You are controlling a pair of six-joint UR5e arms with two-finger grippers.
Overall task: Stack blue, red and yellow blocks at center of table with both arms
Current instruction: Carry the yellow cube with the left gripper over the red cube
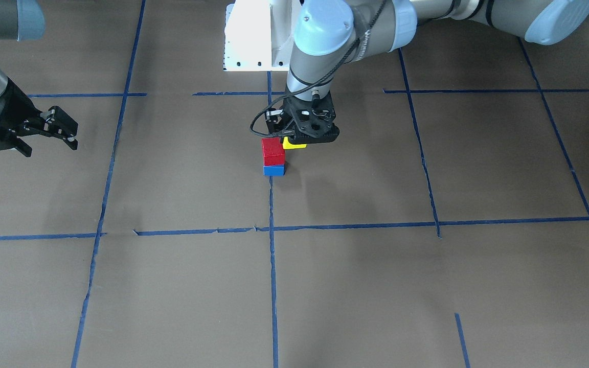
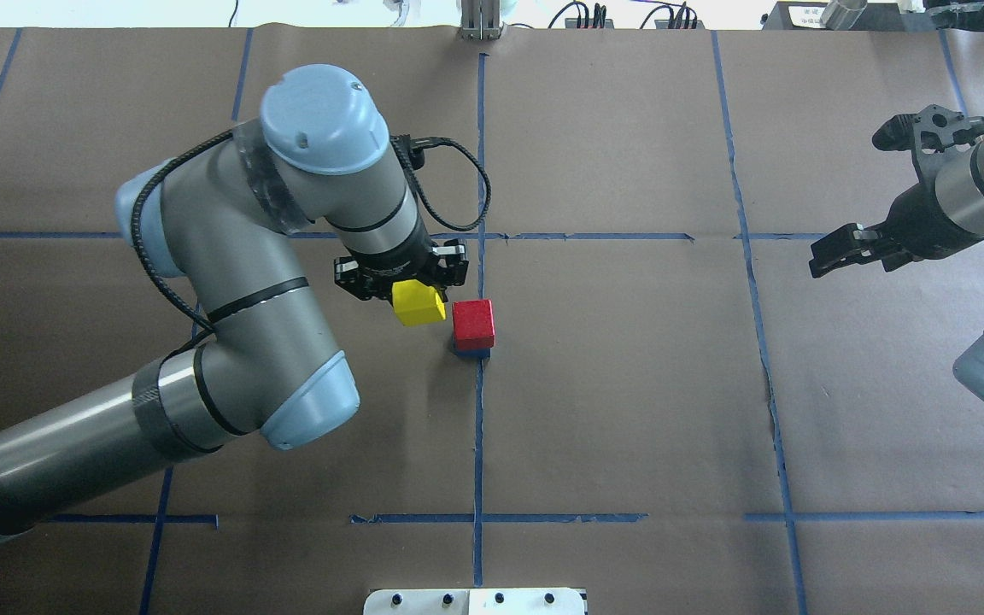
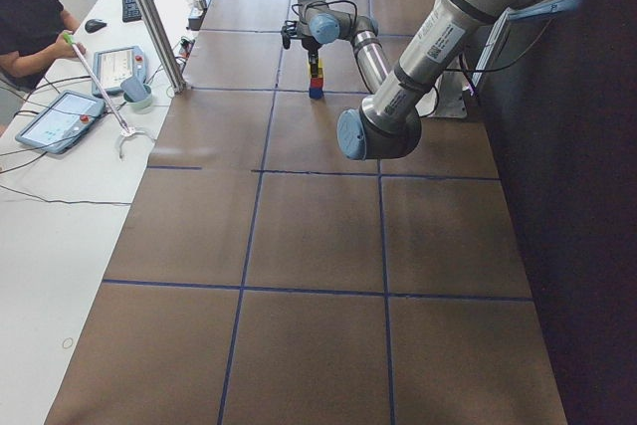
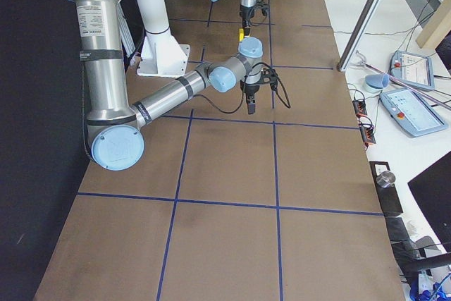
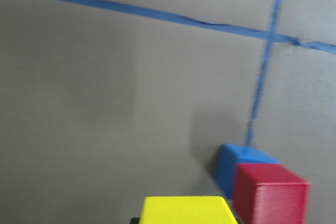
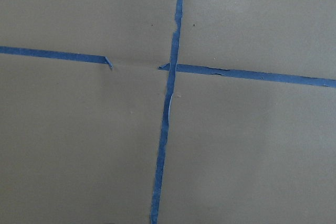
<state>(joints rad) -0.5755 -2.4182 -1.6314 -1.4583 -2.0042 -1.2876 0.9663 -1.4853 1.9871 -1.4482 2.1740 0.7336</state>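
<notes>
A red block (image 2: 473, 321) sits on a blue block (image 2: 472, 350) at the table's centre, on the blue tape line; both show in the front view, red block (image 1: 273, 151) above blue block (image 1: 274, 170). My left gripper (image 2: 418, 290) is shut on a yellow block (image 2: 419, 303) and holds it in the air just left of the stack, about level with the red block's top. In the left wrist view the yellow block (image 5: 184, 209) is at the bottom edge, the red block (image 5: 270, 199) and blue block (image 5: 236, 166) to its right. My right gripper (image 2: 863, 192) is open and empty, far right.
Blue tape lines (image 2: 478, 427) divide the brown paper-covered table into squares. The robot's white base plate (image 1: 251, 38) stands at the table's edge behind the stack. An operator (image 3: 30, 17) with tablets sits at a side table in the left exterior view.
</notes>
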